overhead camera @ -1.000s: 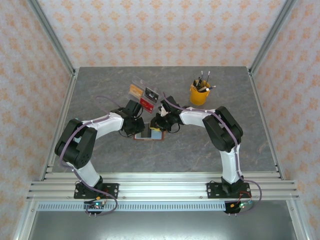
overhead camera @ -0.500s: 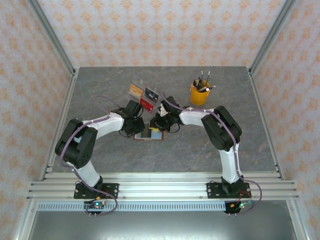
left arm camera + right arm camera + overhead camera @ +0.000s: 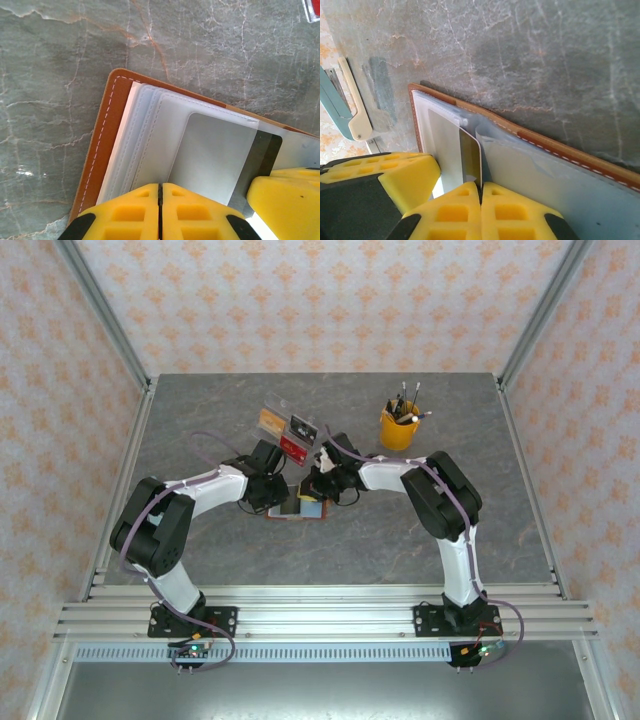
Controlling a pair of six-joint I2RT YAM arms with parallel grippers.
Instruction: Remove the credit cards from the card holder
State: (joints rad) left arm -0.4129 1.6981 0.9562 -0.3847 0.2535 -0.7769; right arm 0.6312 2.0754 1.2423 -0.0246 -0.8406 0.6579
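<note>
Right tool [image 3: 481,189] has snapped together over the last second and now looks clamped on the edge of the black card [image 3: 470,155], which sticks partway out of its pale sleeve. Arms barely shifted otherwise. Card not free yet, so a pull-out looks next. Wallet [image 3: 100,145] lies open and flat, mid tabletop [image 3: 420,540], between both arms. Left tool [image 3: 160,190] fingers together, tips pressing the left pockets, likely pinning it. Clear stand [image 3: 288,430] just behind, yellow cup [image 3: 398,428] well apart
</note>
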